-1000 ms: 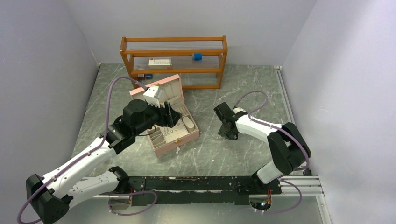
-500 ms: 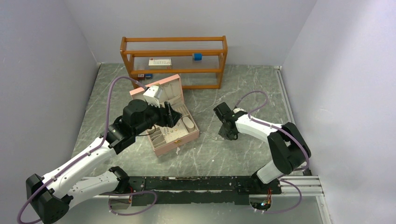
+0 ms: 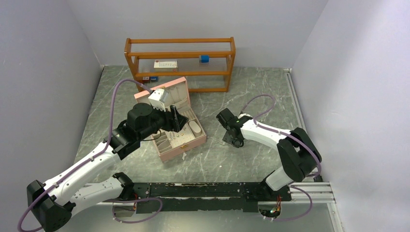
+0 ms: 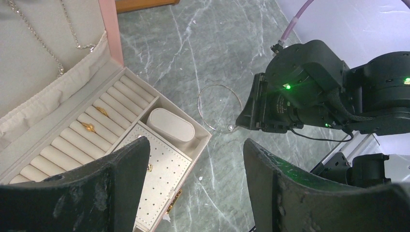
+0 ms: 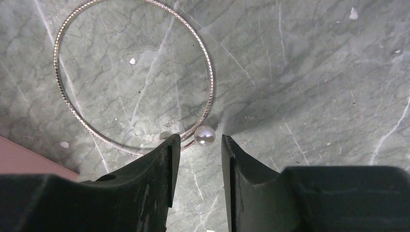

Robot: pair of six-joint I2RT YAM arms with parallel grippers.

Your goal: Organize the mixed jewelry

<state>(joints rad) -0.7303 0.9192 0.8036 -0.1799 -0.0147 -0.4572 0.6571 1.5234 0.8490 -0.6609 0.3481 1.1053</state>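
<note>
The right gripper [image 5: 198, 145] is spread around the pearl [image 5: 204, 136] on the bangle [image 5: 211, 82]. The left gripper [image 4: 196, 150] is spread above the box [image 4: 109, 29].

Quick rundown of how we've got the views set. The top camera sits high behind the arms and looks down and forward, far enough back that the whole table [image 3: 261, 92] fits, with the shelf [image 3: 180, 63] at top centre. The left wrist view looks down at a slant from mid-range, left fingers [image 4: 121, 193] along the bottom edge. It faces across the jewelry box [image 4: 110, 29] at the left toward the right arm [image 4: 309, 72] at the right. The right wrist view points straight down, very close to the marble, right fingers [image 5: 145, 193] at the bottom. We get the bangle [image 5: 211, 82] in both wrist views, and the box in all three.
</note>
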